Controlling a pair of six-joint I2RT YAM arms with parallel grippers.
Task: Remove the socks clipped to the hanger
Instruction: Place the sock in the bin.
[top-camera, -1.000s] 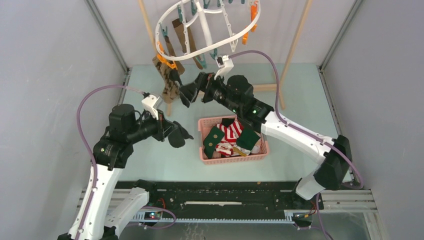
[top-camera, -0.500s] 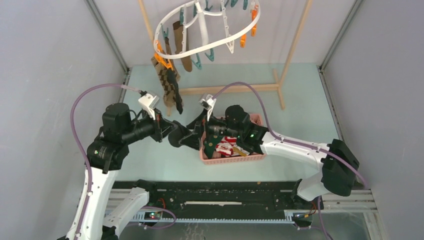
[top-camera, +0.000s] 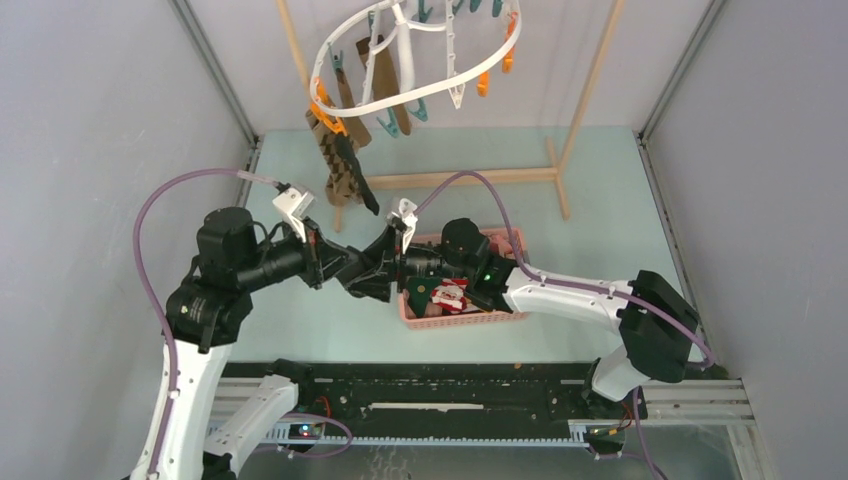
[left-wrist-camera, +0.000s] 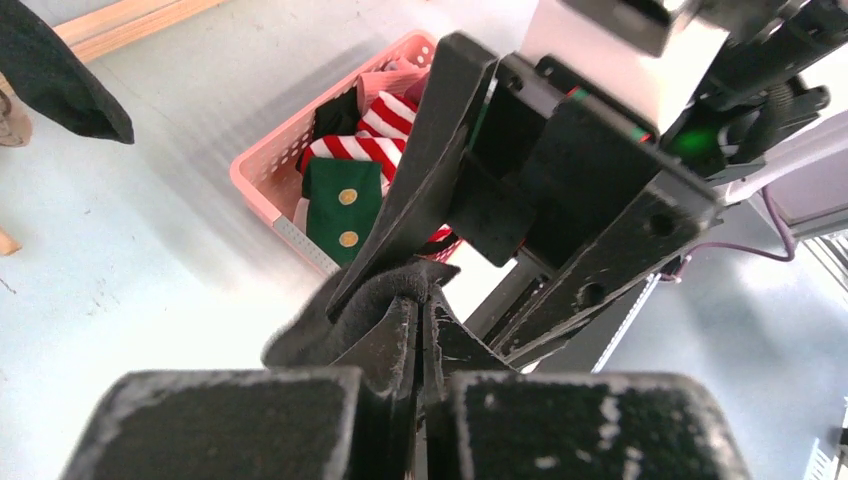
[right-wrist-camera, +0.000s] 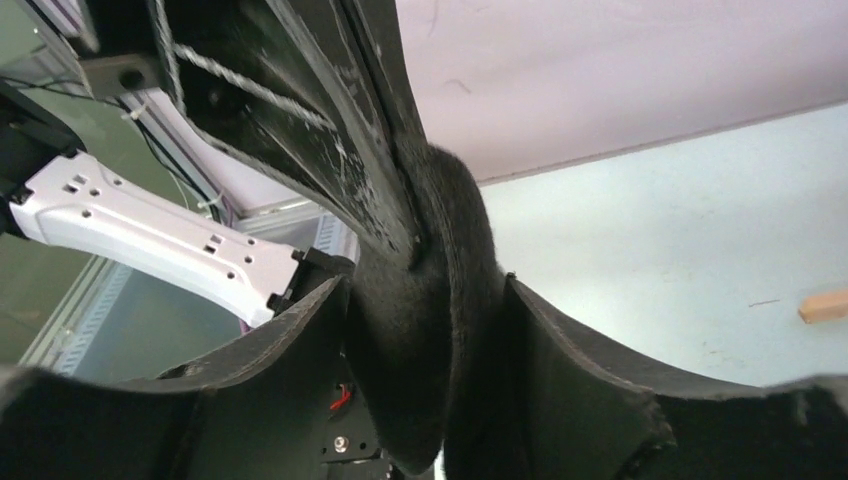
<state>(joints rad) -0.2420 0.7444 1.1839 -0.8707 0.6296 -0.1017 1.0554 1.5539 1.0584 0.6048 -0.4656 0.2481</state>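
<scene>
The left gripper (left-wrist-camera: 420, 310) is pinched tight on a black sock (left-wrist-camera: 370, 300). The right gripper (right-wrist-camera: 425, 300) flanks that sock, touching it on both sides; whether it clamps I cannot tell. They meet at 9 o'clock of the basket (top-camera: 470, 320). If the left lets go before the right bites firmly, the sock would likely drop on the table short of the basket; if both pull, it may stretch or the fingers may knock. The basket holds a striped sock (left-wrist-camera: 370, 145), a green sock (left-wrist-camera: 340, 195) with 2 gold dots, and others. At 12 o'clock, the hanger (top-camera: 406, 45) carries an argyle sock (top-camera: 340, 165) and more.
</scene>
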